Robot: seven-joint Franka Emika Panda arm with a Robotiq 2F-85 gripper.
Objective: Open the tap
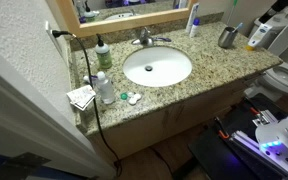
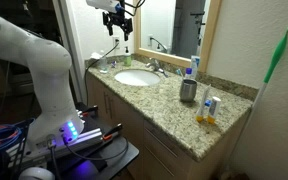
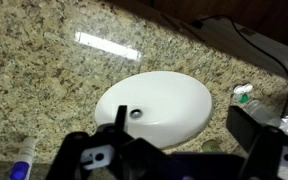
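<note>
**granite vanity: tap sits well below a wide-open gripper**

a speckled granite countertop [image 1: 216, 68] carries a white oval basin [image 1: 156, 67] beneath a framed mirror [image 1: 134, 8]. the tap [image 1: 147, 38] stands at the basin's back rim on the mirror side, with its spout reaching over the bowl and its levers spread sideways along the wall. in an exterior view the gripper [image 2: 119, 22] hangs well above the counter, roughly over the basin. from the gripper, then, the tap lies downward and toward the mirror. the wrist view shows the fingers [image 3: 89, 155] spread wide and holding nothing. the tap cannot be made out in that view.
</note>
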